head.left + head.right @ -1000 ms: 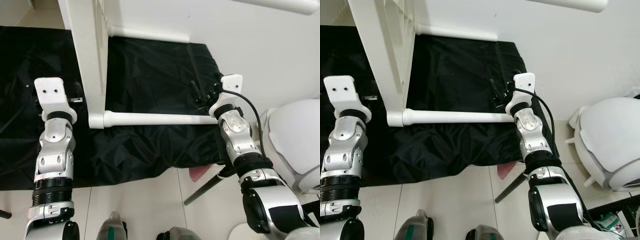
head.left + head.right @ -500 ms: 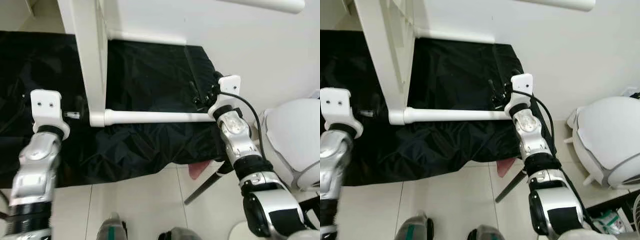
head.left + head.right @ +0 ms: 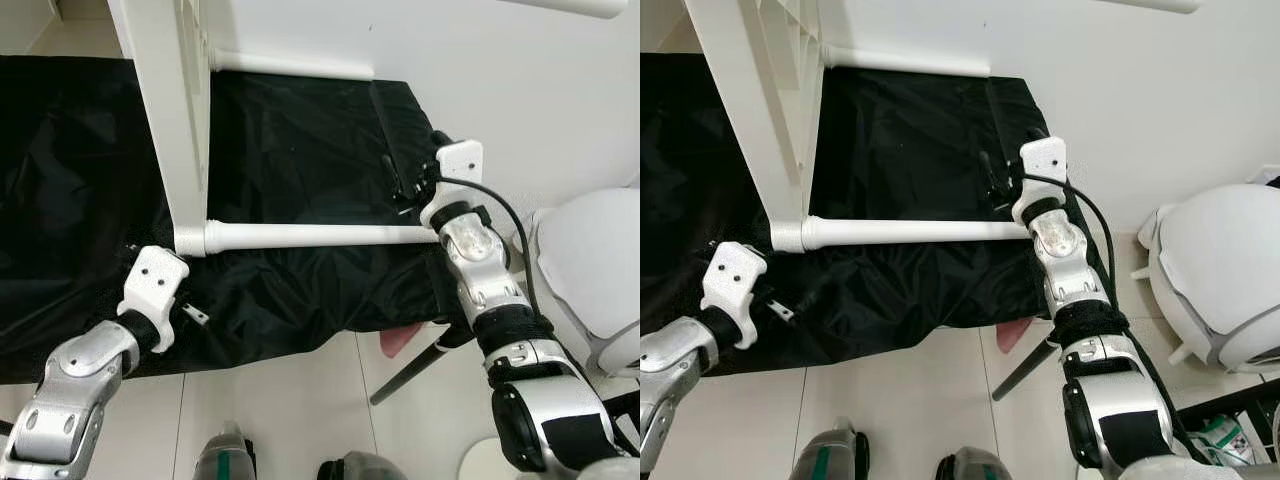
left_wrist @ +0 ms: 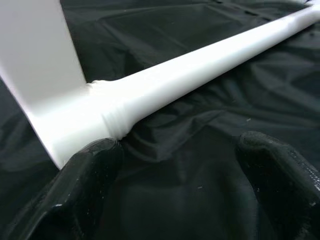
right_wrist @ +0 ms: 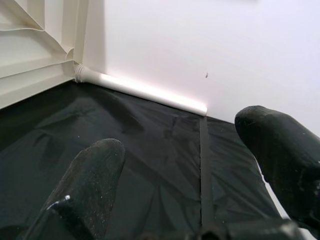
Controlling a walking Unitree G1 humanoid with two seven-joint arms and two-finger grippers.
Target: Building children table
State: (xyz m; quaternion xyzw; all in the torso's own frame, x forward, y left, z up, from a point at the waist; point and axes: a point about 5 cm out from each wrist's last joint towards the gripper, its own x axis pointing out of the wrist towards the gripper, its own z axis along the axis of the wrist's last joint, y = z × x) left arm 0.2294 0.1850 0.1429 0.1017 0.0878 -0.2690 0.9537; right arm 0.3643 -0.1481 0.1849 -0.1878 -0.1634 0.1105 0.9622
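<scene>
The left gripper (image 4: 180, 195) has its jaws spread wide, holding nothing, one finger (image 4: 85, 185) just beside the leg's (image 3: 310, 236) threaded joint. The right gripper (image 5: 195, 175) is released too, over the far end of the leg. The smooth white round leg lies on a wrinkled black sheet (image 3: 290, 140), screwed into the flat white tabletop (image 3: 165, 110) standing on edge.

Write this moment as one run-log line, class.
task: build children table | left gripper: open, near leg joint | right gripper: open, at far end of near table leg | surface: black sheet

Black sheet (image 3: 300, 130) on raised table above tile floor (image 3: 290, 410); white dome-shaped appliance (image 3: 1215, 280) right.
</scene>
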